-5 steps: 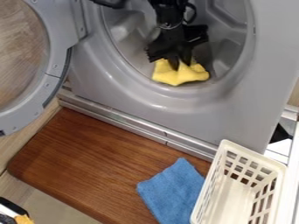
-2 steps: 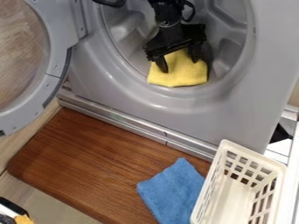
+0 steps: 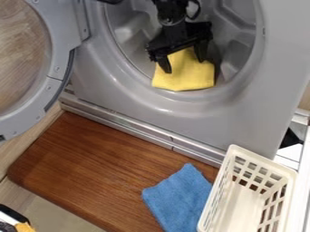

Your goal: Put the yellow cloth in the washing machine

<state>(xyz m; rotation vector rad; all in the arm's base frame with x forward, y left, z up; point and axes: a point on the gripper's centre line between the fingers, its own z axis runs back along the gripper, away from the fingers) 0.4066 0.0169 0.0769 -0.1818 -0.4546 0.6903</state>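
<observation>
In the camera view, the black gripper (image 3: 184, 66) hangs inside the washing machine (image 3: 181, 118), its fingers spread apart over the yellow cloth (image 3: 187, 80), which lies at the near, lower edge of the drum opening. A blue cloth (image 3: 180, 199) lies on the wooden board (image 3: 103, 167), beside the white basket (image 3: 215, 199) at the board's right.

Laundry spot with a front-loading washing machine (image 3: 169, 118) and plastic basket (image 3: 247, 204).
</observation>
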